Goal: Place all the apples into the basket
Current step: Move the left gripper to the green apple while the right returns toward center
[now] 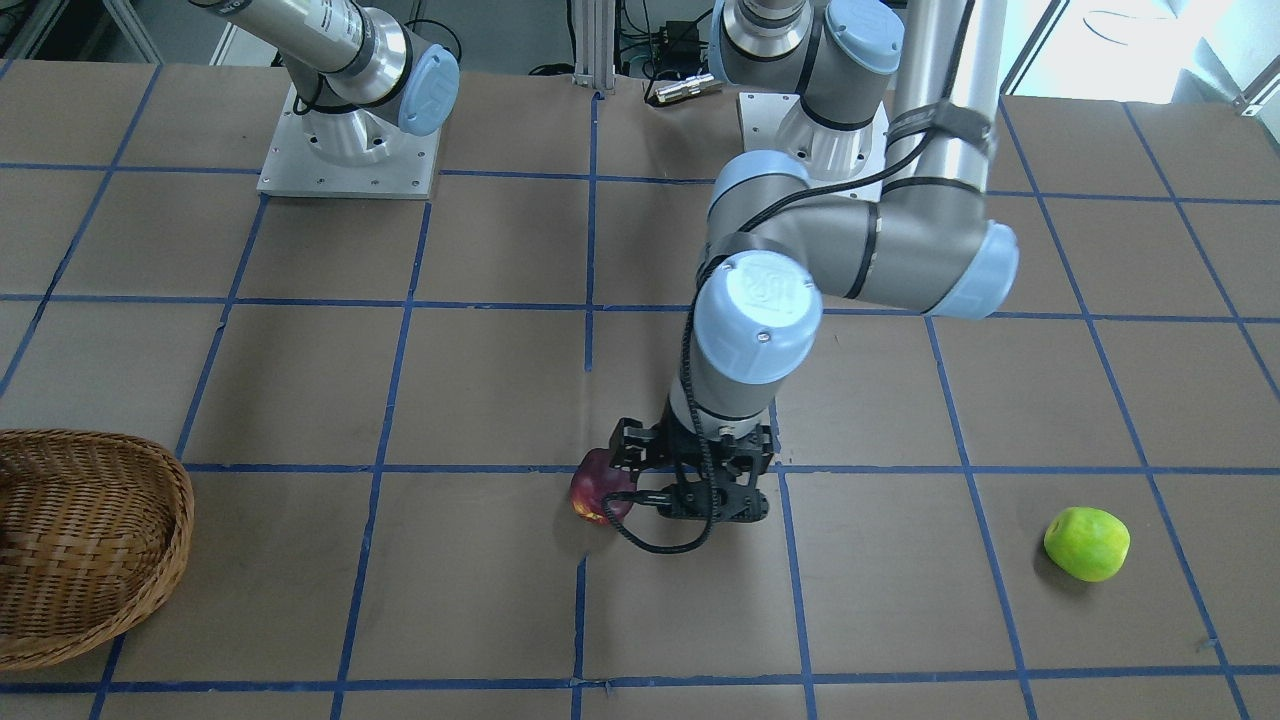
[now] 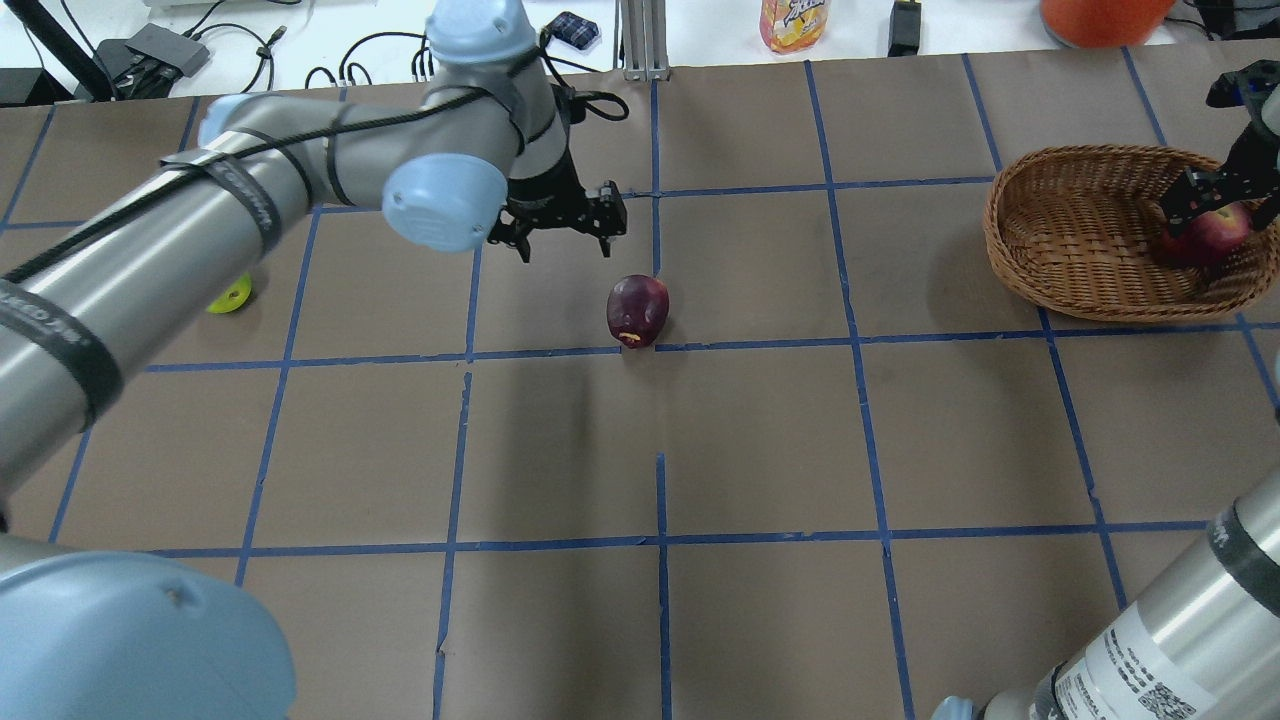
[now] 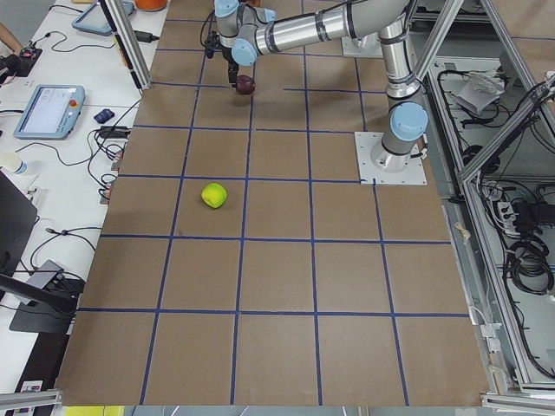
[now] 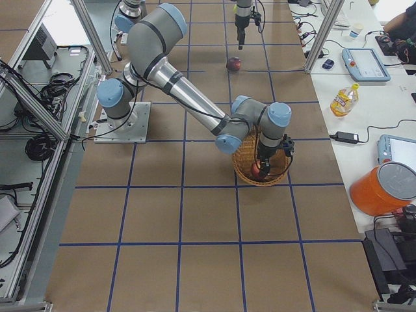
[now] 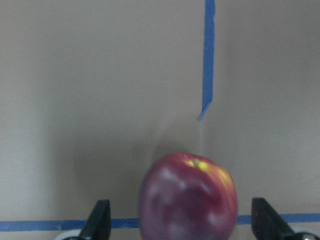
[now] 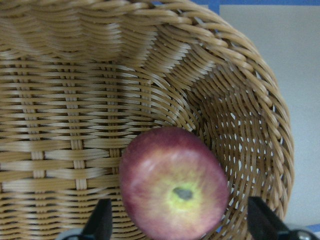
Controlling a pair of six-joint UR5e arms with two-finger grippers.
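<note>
Hovering: left gripper (image 2: 563, 243) is hanging wide over purplish round apple (image 2: 637, 310) | right gripper (image 2: 1215, 205) (also spread) is straddling red round apple (image 2: 1212, 236) in tan wicker basket (image 2: 1060, 270)

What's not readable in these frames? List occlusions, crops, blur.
- Green apple: overhead view, mostly hidden behind the left arm; only a sliver shows.
- Basket: front-facing view, cut off by the left edge; only part of its inside shows there.
- Purple apple: left wrist view, blurred, its underside cut by the bottom edge.
- Red apple: overhead view, partly covered by the right gripper.
</note>
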